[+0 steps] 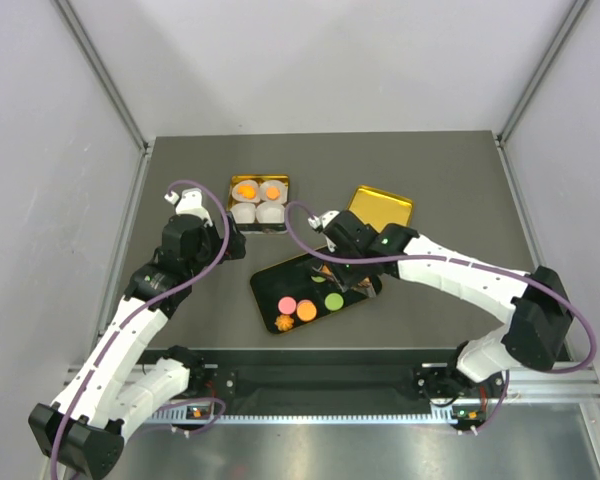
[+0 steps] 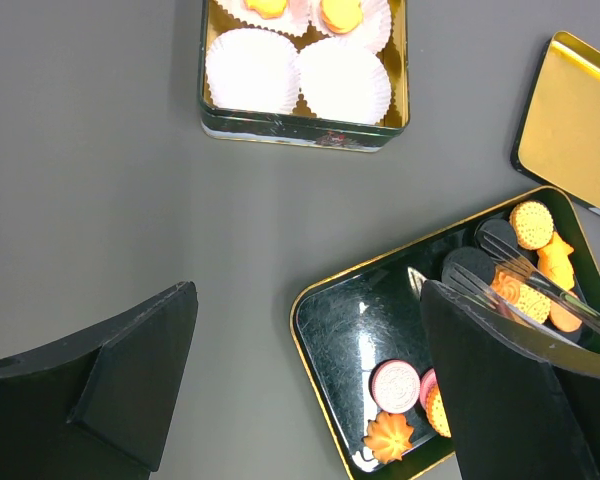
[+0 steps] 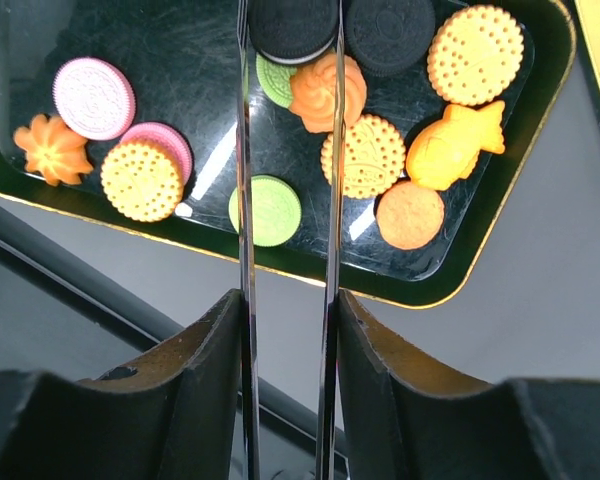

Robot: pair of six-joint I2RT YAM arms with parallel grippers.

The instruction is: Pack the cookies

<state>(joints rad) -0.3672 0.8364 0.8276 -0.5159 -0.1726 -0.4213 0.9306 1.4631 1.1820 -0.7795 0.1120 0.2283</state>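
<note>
The cookies lie in a black gold-rimmed tray (image 1: 268, 288): orange rounds (image 3: 141, 180), a fish shape (image 3: 450, 145), green (image 3: 270, 211), pink (image 3: 93, 97) and dark ones. My right gripper (image 3: 288, 300) is shut on metal tongs (image 3: 243, 150). The tong blades reach over the tray and flank a dark round cookie (image 3: 292, 28) above an orange swirl cookie (image 3: 327, 92). My left gripper (image 2: 308, 290) is open and empty, above bare table left of the tray (image 2: 310, 350). A tin (image 1: 259, 202) holds white paper cups; the two far cups have orange cookies (image 1: 246, 189).
A gold lid (image 1: 380, 210) lies upside down behind the tray to the right, also in the left wrist view (image 2: 570, 120). The tin (image 2: 300, 125) stands beyond the left gripper. Grey walls enclose the table on three sides.
</note>
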